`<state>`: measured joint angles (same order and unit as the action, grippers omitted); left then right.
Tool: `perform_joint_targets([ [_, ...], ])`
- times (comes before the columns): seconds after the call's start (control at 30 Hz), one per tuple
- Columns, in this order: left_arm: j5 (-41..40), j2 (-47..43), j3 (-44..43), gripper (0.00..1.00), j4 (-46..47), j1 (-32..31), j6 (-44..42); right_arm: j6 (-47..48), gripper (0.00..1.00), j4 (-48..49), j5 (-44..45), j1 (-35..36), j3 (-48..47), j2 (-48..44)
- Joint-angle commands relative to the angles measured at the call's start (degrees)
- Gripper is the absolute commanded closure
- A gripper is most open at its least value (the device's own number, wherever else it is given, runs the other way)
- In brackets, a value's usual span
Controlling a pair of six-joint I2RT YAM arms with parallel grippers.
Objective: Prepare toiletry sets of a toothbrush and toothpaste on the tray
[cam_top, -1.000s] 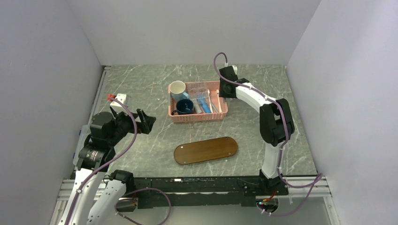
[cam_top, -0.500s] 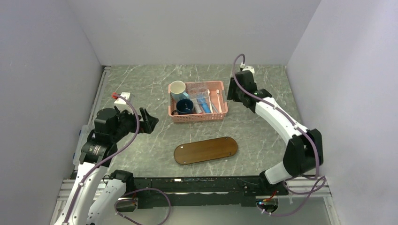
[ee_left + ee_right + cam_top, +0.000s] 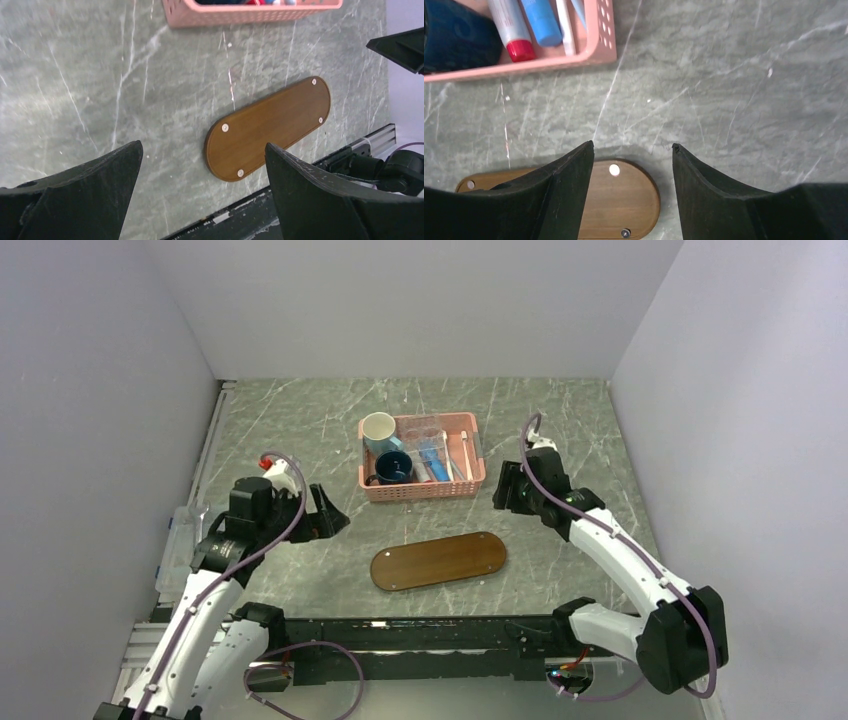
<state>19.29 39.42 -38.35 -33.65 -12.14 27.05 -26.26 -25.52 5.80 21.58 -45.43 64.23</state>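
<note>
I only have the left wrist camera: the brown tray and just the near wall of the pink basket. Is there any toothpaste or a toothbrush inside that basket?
Observer: Yes. The right wrist view shows a blue toothpaste tube lying beside a white toothbrush in the right part of the basket.
Operator: And where's the right arm, is it carrying anything?
Observer: No. In the top view the right gripper hangs open and empty over the table, just off the basket's near right corner and beyond the right end of the tray.
</note>
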Motion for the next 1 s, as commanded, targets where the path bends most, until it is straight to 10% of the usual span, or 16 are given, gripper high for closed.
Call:
perform_joint_targets([
  [0.0, 1.81, 0.77, 1.5, 0.01, -1.87, -0.4, 4.08, -2.68, 0.38, 0.65, -3.1, 0.13, 3.67, -2.86],
  [0.97, 11.31, 7.7, 19.01, 0.06, 16.79, -14.64, 23.41, -12.56, 0.33, 1.97, -9.25, 1.52, 18.49, -7.23],
])
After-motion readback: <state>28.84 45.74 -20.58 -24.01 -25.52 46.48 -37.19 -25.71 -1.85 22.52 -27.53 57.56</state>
